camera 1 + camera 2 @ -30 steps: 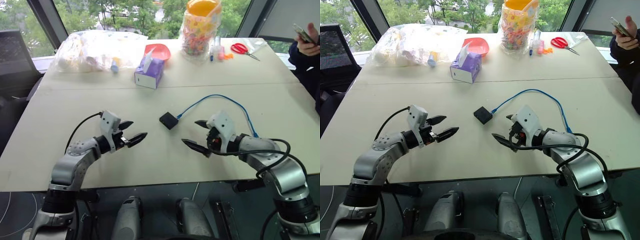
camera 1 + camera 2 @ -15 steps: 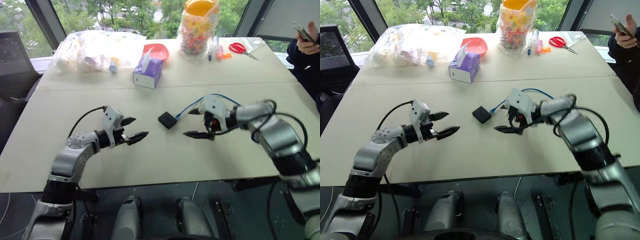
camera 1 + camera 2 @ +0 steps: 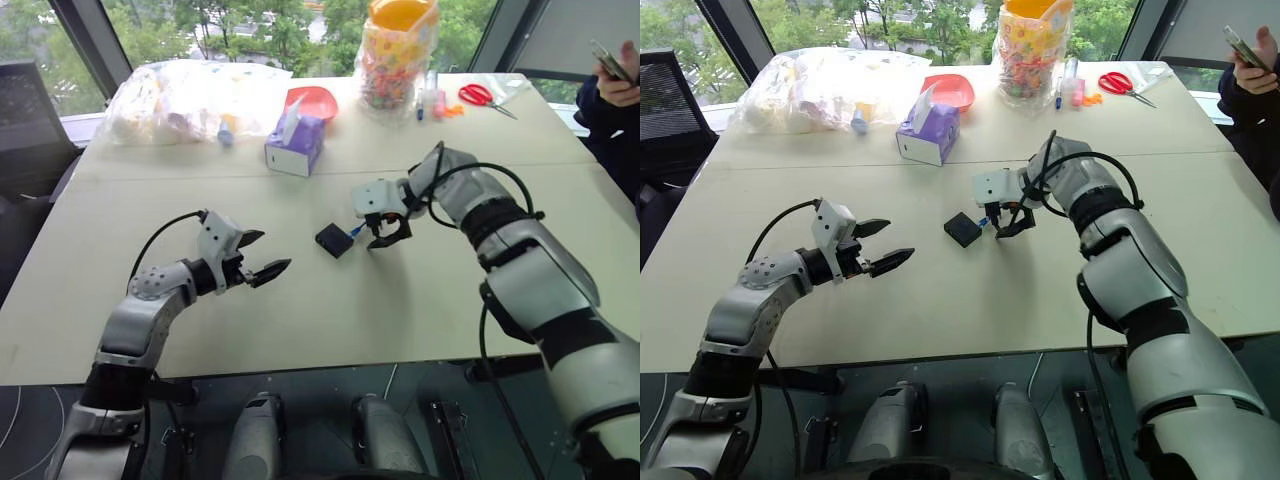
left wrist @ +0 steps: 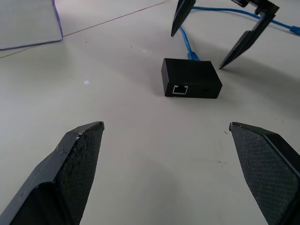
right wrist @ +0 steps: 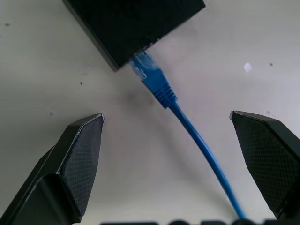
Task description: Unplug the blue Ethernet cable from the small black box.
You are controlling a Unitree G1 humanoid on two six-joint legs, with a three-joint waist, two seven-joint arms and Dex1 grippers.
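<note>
The right gripper [image 5: 166, 154] hangs wide open and empty, straddling the blue Ethernet cable [image 5: 161, 91] just right of the small black box [image 3: 335, 240]. The plug sits in the box. The left gripper [image 3: 262, 256], open and empty, points at the box from its left.

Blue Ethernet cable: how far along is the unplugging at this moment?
Done: nothing yet; the blue Ethernet cable is plugged into the small black box. In hand: the right gripper hangs open over the cable beside the box, fingers either side of the cord, not gripping. The left gripper is open, apart from the box. Left: grip the plug, steady the box, pull.
</note>
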